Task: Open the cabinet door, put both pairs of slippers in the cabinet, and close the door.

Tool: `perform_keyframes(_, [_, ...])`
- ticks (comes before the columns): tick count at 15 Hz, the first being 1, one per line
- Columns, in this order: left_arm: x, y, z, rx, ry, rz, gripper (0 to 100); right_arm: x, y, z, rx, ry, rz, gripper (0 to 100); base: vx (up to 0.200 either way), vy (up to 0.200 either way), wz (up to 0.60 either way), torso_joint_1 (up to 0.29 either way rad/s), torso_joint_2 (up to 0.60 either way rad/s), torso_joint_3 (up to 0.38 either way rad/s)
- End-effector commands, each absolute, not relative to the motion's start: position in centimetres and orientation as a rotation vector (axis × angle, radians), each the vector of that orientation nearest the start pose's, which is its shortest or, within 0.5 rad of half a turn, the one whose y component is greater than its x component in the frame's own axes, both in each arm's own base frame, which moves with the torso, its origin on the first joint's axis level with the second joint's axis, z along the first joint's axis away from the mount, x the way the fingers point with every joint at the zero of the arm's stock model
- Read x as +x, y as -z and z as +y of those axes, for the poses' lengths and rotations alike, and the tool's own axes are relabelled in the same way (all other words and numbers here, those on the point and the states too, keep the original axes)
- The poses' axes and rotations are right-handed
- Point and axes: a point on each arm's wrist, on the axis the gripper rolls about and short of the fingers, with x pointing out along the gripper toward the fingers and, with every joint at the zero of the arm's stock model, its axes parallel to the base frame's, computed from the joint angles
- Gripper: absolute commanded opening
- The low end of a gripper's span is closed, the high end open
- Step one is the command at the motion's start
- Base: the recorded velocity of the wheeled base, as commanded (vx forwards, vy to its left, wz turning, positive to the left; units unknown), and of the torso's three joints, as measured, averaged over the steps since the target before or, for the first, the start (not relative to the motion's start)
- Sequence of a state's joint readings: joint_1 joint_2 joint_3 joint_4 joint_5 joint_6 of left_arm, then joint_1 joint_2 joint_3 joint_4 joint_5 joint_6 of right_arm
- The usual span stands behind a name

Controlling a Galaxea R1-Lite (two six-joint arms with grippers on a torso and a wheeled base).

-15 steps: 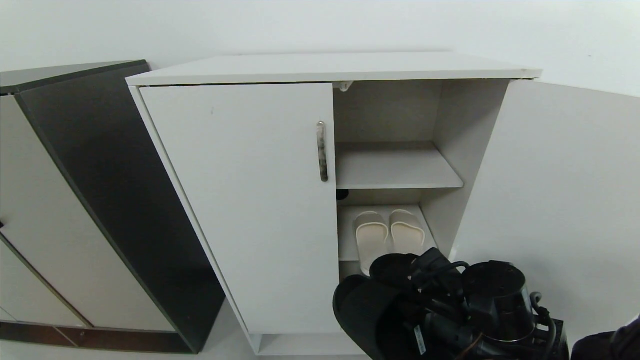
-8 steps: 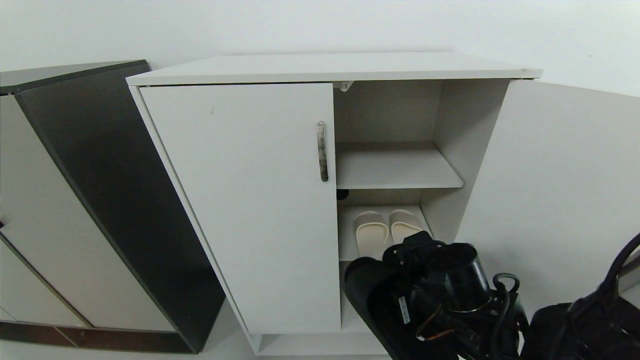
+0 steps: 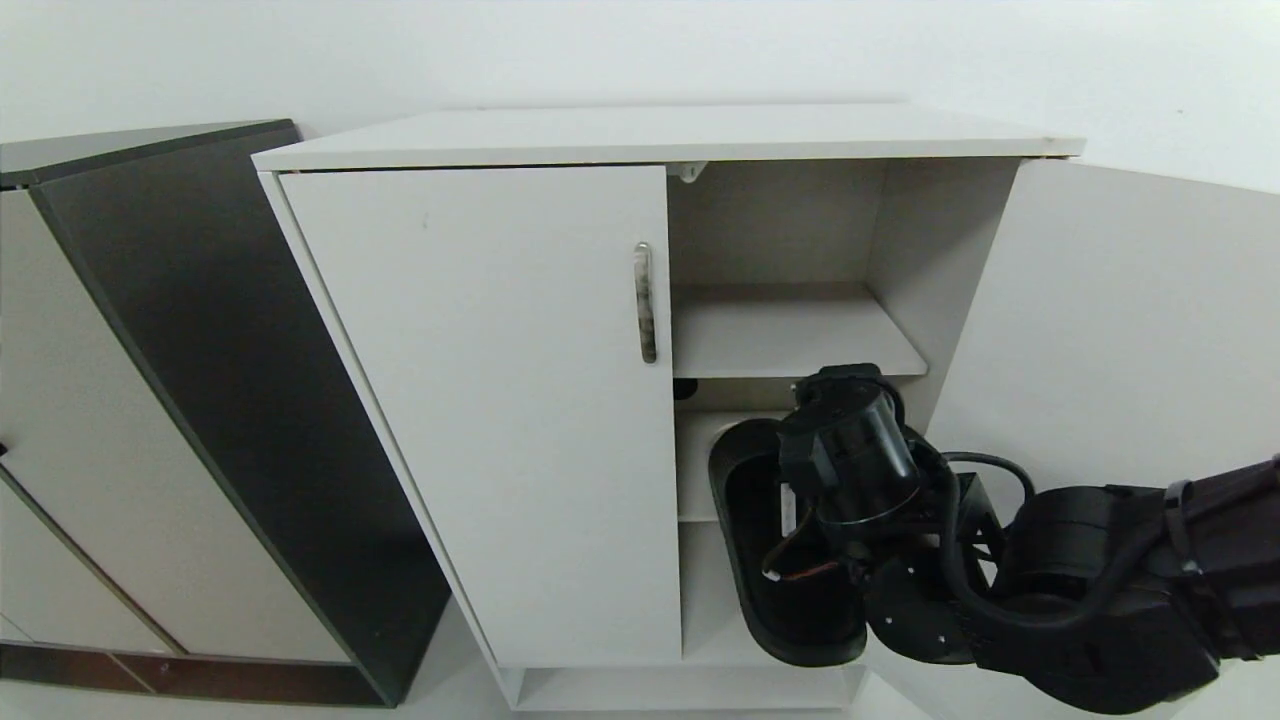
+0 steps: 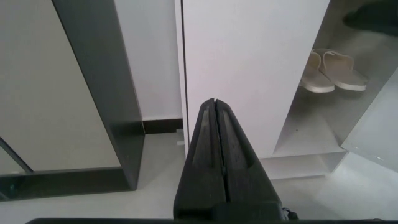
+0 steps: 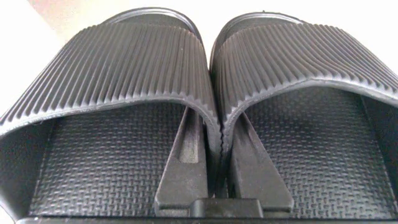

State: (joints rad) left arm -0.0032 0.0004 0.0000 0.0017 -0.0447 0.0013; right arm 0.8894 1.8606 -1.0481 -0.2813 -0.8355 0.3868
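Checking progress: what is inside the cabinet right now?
White slippers sit on a lower shelf; the right gripper holds the black slippers at the opening. The shut left door hides that half.

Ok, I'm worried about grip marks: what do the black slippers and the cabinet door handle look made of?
The black slippers look like soft matte rubber or foam: ribbed straps, dimpled footbed, no shine. The cabinet door handle is probably polished metal: it mirrors light and dark streaks.

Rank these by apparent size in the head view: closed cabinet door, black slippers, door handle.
1. closed cabinet door, clearly largest.
2. black slippers, though nearer the camera and partly covered, so this rank is less sure.
3. door handle, smallest.
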Motion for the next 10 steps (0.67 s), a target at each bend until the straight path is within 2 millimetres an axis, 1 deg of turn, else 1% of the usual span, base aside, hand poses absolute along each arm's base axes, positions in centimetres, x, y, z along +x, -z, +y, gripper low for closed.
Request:
perform_keyframes(1, [-2.3,-7.5,-0.1,0.001,0.048,0.003,0,22.9,-18.4,25.9,0.04,0.002,0.284,0,0.0,0.0,0.0,0.0,0.0,0.0])
perform_keyframes(3, [-2.3,-7.5,-0.1,0.001,0.048,0.003,0,22.7,-19.3,25.7,0.039,-0.006,0.254,0,0.0,0.0,0.0,0.0,0.0,0.0])
perform_keyframes(6, [-2.3,-7.5,-0.1,0.001,0.048,0.003,0,22.7,-19.5,25.5,0.038,-0.003,0.249,0,0.0,0.0,0.0,0.0,0.0,0.0])
perform_keyframes(8, [-2.3,-7.5,-0.1,0.001,0.048,0.003,0,22.4,-20.5,25.1,0.034,-0.003,0.229,0,0.0,0.0,0.0,0.0,0.0,0.0])
perform_keyframes(10, [-2.3,-7.5,-0.1,0.002,0.048,0.001,0,22.8,-20.7,24.5,0.028,0.053,0.212,0,0.0,0.0,0.0,0.0,0.0,0.0])
